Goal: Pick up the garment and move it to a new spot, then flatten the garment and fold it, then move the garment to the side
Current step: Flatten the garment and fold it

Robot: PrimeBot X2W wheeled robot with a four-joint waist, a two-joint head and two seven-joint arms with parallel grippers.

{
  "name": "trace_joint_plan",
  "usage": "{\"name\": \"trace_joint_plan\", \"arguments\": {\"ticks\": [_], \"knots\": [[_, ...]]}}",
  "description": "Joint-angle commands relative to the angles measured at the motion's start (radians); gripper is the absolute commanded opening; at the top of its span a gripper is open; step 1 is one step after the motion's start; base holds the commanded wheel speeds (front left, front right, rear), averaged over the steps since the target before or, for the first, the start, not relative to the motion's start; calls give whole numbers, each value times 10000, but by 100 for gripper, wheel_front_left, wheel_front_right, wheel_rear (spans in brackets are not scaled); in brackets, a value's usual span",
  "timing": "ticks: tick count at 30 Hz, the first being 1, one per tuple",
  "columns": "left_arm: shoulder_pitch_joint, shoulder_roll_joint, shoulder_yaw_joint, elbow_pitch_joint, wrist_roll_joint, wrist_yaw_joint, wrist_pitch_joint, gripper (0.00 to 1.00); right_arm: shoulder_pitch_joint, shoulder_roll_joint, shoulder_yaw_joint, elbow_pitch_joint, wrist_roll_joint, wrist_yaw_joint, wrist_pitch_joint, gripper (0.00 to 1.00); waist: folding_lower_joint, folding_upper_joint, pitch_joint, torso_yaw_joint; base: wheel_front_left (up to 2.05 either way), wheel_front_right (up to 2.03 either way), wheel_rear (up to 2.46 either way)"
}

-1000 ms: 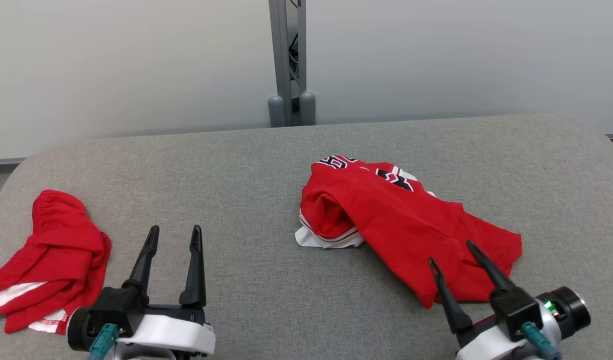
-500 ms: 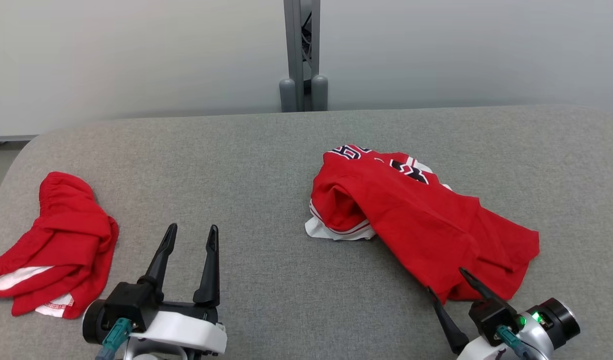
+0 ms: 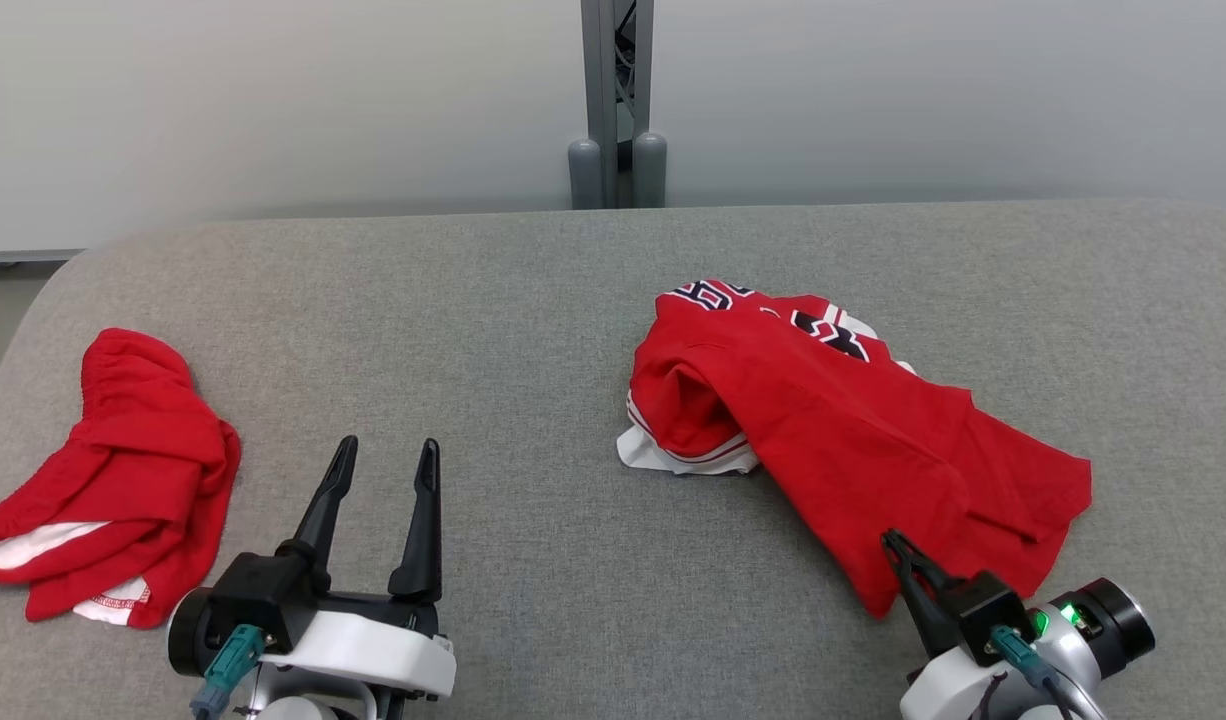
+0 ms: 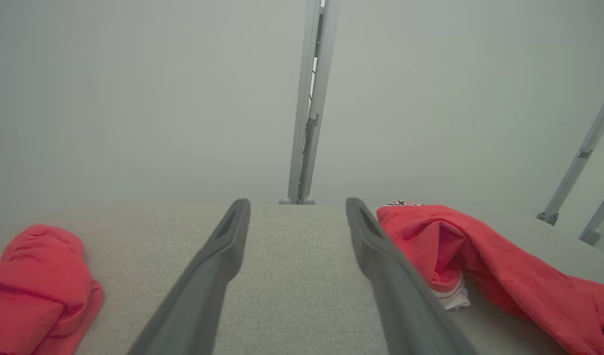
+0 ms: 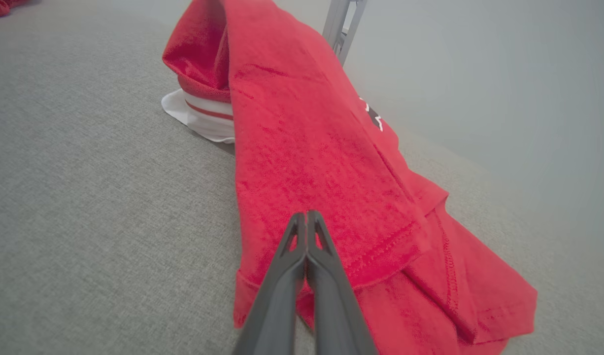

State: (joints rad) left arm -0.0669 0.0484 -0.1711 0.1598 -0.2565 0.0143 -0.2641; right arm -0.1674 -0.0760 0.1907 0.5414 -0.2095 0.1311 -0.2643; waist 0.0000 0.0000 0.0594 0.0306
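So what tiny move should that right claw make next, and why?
Likely opening the right gripper again: it looks shut just above the near hem of the red garment, which lies crumpled on the grey table.

Grey fabric surface (image 3: 533,300): red jersey (image 3: 833,430) right, red garment (image 3: 123,480) left

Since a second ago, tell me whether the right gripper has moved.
Yes: right gripper shut and came down toward the garment's near hem.
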Motion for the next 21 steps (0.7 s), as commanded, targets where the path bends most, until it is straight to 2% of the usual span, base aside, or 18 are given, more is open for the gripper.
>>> {"name": "trace_joint_plan", "arguments": {"ticks": [1, 17, 18, 19, 21], "knots": [[-138, 38, 25, 19, -66, -38, -2, 100, -52, -61, -17, -115, 72, -7, -7, 0, 0, 0, -39, -36, 0, 0, 0], [55, 37, -74, -51, -184, 21, -2, 100, 337, -125, 279, -971, 618, -7, -5, 0, 0, 0, -334, -174, 0, 0, 0], [67, 39, -59, -53, -166, 10, -2, 100, 359, -115, 309, -1029, 665, -7, -5, 25, 0, 0, -336, -169, 0, 0, 0], [77, 39, -44, -50, -168, 4, -2, 100, 386, -135, 348, -1036, 681, -7, -5, 100, 0, 0, -338, -166, 0, 0, 0], [79, 37, -47, -30, -178, -12, -2, 100, 443, -218, 523, -829, 700, -7, -5, 100, 0, 0, -339, -151, 0, 0, 0]]}}
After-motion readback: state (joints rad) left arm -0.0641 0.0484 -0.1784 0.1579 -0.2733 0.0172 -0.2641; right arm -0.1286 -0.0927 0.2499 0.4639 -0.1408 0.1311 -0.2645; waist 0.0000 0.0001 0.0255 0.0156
